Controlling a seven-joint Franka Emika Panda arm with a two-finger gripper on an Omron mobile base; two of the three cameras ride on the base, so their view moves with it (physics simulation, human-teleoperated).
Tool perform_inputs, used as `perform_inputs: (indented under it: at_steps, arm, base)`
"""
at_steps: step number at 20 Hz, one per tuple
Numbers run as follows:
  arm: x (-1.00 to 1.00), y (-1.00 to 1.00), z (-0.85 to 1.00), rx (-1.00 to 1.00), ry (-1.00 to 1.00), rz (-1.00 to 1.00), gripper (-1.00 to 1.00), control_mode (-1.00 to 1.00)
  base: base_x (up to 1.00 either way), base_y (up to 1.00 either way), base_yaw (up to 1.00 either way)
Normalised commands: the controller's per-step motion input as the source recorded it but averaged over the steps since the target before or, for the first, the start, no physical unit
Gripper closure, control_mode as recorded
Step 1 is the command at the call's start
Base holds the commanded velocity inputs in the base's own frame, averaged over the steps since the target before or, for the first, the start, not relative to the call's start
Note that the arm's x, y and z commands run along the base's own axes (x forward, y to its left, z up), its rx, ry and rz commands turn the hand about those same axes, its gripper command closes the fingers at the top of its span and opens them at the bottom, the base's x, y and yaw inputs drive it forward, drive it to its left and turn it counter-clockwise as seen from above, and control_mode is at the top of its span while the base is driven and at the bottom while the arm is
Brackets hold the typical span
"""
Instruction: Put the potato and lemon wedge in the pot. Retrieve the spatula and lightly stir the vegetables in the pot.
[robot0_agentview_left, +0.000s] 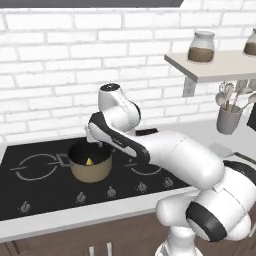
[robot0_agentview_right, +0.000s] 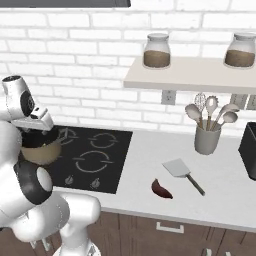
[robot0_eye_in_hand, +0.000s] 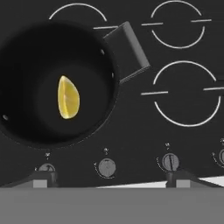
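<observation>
The lemon wedge (robot0_eye_in_hand: 68, 97) is lying on the dark floor of the pot (robot0_eye_in_hand: 111, 94), which is sitting on the black cooktop (robot0_eye_in_hand: 183, 131) with its grey handle pointing toward two o'clock in the hand view. The gripper (robot0_eye_in_hand: 109, 183) is hovering above the pot with its jaws spread wide and released, grasping nothing. Out on the worktop (robot0_agentview_right: 150, 160), the spatula (robot0_agentview_right: 182, 173) is lying just beside a dark reddish potato (robot0_agentview_right: 161, 189), with the utensil cup (robot0_agentview_right: 207, 139) at one o'clock from them.
</observation>
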Motion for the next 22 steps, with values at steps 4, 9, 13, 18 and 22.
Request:
perform_inputs:
  at_steps: [4,9,13,18,22]
  arm:
    - [-0.25,-1.00,-0.12,0.00,0.09,-0.20,-1.00,-1.00]
    - [-0.09,-1.00,-0.22,0.00,0.13,-0.22,-1.00,-1.00]
    - [0.00,-1.00,-0.20,0.00,0.15,-0.20,-1.00,-1.00]
    - [-0.06,-1.00,-0.29,0.00,0.14,-0.19,-1.00,-1.00]
    - [-0.14,-1.00,-0.39,0.00,0.13,-0.14,-1.00,-1.00]
  base:
    - [0.00,0.00,0.00]
    - [0.00,0.00,0.00]
    - [0.00,0.00,0.00]
    - [0.00,0.00,0.00]
    - [0.00,0.00,0.00]
